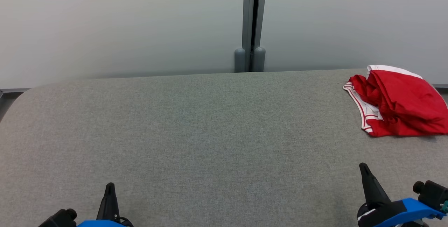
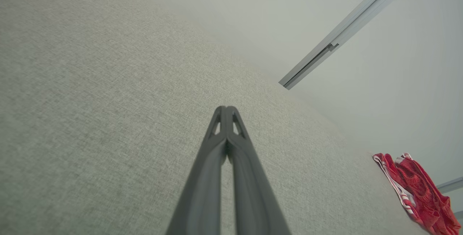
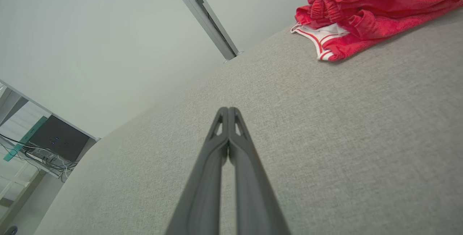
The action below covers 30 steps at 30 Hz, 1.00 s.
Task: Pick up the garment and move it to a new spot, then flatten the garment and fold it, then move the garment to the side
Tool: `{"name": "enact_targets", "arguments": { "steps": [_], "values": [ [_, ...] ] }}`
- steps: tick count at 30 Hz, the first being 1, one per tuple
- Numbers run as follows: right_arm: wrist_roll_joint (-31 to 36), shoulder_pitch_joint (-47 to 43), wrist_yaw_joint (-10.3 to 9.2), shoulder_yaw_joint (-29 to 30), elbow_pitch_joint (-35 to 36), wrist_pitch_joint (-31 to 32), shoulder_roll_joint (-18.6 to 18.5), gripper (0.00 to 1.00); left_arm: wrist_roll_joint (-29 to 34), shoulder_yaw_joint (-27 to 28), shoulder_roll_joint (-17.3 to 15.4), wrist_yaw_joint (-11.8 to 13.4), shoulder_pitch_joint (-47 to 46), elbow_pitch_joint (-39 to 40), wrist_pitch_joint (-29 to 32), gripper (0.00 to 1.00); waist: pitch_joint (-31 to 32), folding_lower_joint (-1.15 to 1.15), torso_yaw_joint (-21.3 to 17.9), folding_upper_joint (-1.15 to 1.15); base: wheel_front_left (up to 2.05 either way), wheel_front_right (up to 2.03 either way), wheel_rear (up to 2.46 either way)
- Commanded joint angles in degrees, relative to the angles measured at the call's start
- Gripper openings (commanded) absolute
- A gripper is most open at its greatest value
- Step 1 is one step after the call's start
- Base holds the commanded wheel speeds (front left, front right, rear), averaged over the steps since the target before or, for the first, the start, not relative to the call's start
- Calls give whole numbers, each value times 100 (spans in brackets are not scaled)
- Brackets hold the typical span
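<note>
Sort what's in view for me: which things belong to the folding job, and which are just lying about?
For the job:
red garment, loosely folded at the far right of the grey table
left end effector, shut
right end effector, shut

Just there:
grey post behind the table
dark screen
cables

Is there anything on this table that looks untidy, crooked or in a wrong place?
Only the red garment: it lies loosely folded at the far right of the grey table, its white-trimmed edge turned outward. The left claw and right claw are shut, apart from it.
</note>
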State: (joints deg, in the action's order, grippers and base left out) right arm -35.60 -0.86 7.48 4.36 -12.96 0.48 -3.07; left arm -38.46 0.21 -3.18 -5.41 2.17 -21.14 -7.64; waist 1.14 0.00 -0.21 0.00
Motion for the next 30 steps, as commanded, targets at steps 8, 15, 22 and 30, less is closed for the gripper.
{"name": "enact_targets", "arguments": {
  "steps": [8, 15, 22, 30],
  "values": [
    [-871, 264, 1, 55, 45, 88, -7, 0, -809, 125, -3, -49, -268, 188, 202, 0, -12, 0, 2, 0, 0, 0, 0],
    [-1404, 309, 1, 76, 30, 146, -5, 0, -1319, 188, 1, -66, -345, 250, 339, 0, -21, 0, 4, 0, 0, 0, 0],
    [-1837, 366, 2, 90, 18, 193, -3, 0, -1731, 233, 3, -82, -394, 297, 452, 0, -29, 0, 5, 0, 0, 0, 0],
    [-2376, 415, 2, 110, 3, 252, 0, 0, -2246, 287, 6, -105, -464, 362, 588, 0, -40, 0, 6, 0, 0, 0, 0]
  ]
}}
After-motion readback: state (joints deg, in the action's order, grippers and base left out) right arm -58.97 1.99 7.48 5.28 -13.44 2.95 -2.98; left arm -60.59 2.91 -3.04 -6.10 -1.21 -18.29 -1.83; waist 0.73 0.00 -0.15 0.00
